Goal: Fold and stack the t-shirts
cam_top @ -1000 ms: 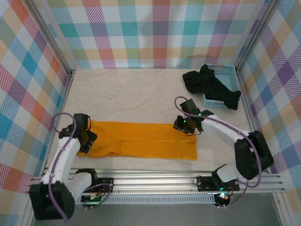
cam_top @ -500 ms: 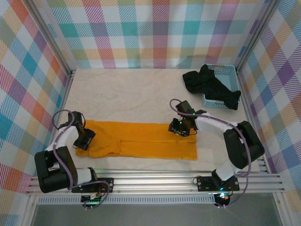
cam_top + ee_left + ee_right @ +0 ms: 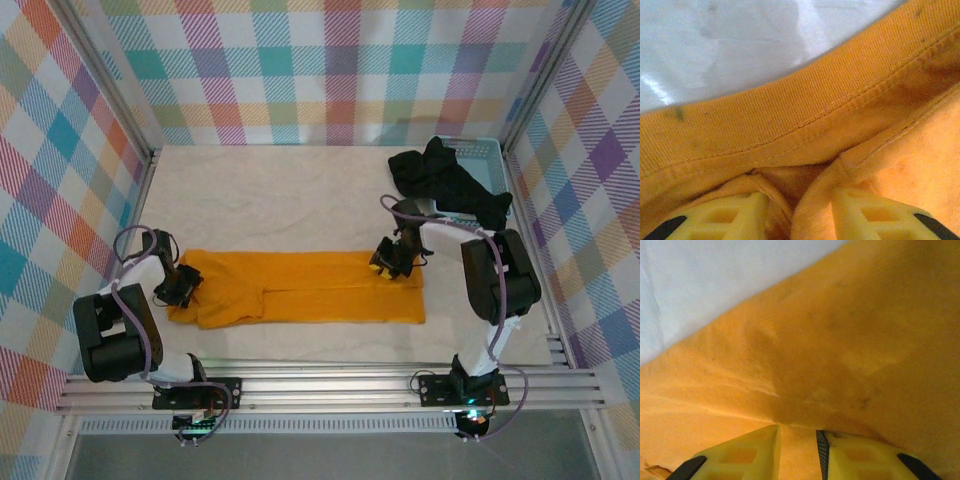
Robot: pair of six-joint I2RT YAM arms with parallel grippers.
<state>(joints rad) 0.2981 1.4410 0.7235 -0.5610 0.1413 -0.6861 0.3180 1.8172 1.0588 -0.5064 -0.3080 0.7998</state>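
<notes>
**Neither End Pinched Yet, Slip Possible**

The left gripper (image 3: 183,287) was narrowed on the collar end of the orange t-shirt (image 3: 310,300), which lay flat on the table (image 3: 280,200). The right gripper (image 3: 393,262) was part open over the shirt's hem end. A shallow pinch could slip and skew the fold.

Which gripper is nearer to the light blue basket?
Right. The right gripper is at the right end of the orange t-shirt, close to the near left corner of the basket; the left gripper is at the shirt's opposite end, far to the left.

Right claw (image 3: 797,434) part open on the orange t-shirt (image 3: 850,340).
</notes>
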